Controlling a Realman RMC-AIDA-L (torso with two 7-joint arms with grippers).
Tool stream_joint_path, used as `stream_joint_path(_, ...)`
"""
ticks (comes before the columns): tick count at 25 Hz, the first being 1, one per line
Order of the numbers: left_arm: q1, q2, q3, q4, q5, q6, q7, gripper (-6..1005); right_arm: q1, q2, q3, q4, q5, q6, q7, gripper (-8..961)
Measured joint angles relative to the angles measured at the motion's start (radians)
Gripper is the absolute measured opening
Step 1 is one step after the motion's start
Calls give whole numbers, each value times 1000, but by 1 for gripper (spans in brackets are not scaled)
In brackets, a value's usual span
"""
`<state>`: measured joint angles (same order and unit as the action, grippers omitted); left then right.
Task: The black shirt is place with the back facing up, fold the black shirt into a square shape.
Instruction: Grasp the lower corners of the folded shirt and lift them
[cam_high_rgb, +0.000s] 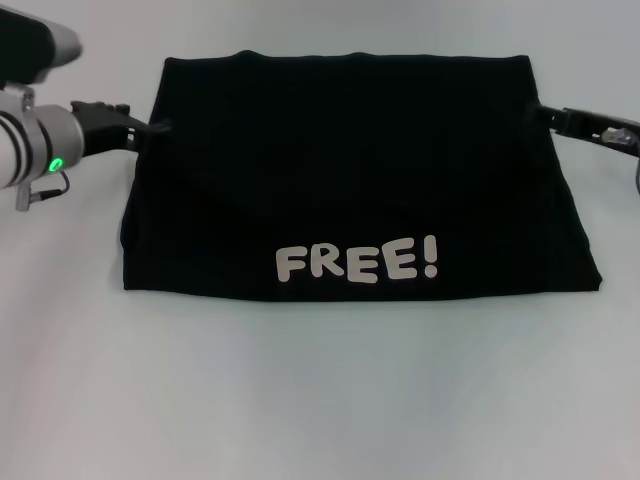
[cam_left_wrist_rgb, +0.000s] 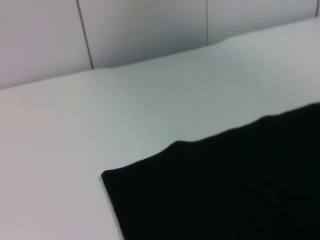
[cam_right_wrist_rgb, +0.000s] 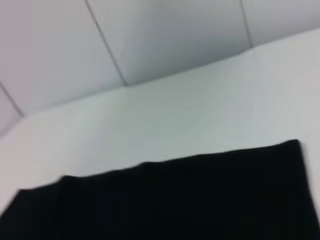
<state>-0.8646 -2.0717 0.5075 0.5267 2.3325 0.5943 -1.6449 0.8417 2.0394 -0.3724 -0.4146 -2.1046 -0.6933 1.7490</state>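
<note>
1. The black shirt (cam_high_rgb: 350, 170) lies flat in the middle of the white table (cam_high_rgb: 320, 400), already folded into a wide rectangle, with the word "FREE!" (cam_high_rgb: 356, 262) showing in white near the edge closest to the robot.

2. The left gripper (cam_high_rgb: 150, 128) sits at the far left corner of the folded shirt, raised above the table. Its tip is above the cloth, probably so it can take that corner, but whether its fingers are together or apart cannot be told from here.

3. The right gripper (cam_high_rgb: 545, 113) mirrors it at the far right corner, above or just beside the fabric; its fingers also blend into the black cloth, so their state is unclear.

4. Both wrist views show only the far edge of the shirt against bare table, with no fingers in sight.

5. Judged from the layout, the shirt is wider than it is deep, so a further fold seems needed to reach a square. Working at both far corners together would keep the edge straight and stop the layers from skewing.
</note>
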Motion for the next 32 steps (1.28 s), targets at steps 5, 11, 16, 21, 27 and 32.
stream_joint_path(5, 105, -16, 67, 188, 1, 236, -181, 633, -42, -29, 0, -9, 25, -152, 15, 691)
stream_joint_path(11, 253, -30, 99, 395, -5, 588, -267, 859, -126, -68, 3, -38, 25, -407, 19, 716)
stream_joint_path(16, 369, -78, 101, 495, -10, 643, -205, 905, -167, -71, 9, -68, 27, -455, 42, 715)
stream_joint_path(21, 397, -90, 131, 462, -3, 626, -116, 923, -174, -67, 8, -68, 28, -441, 44, 715)
stream_joint_path(27, 393, -89, 181, 414, 8, 555, -95, 923, -174, -61, 6, -66, 28, -428, 45, 714)
stream_joint_path(32, 387, -89, 200, 382, 25, 489, -97, 922, -177, -61, 7, -62, 28, -428, 46, 713)
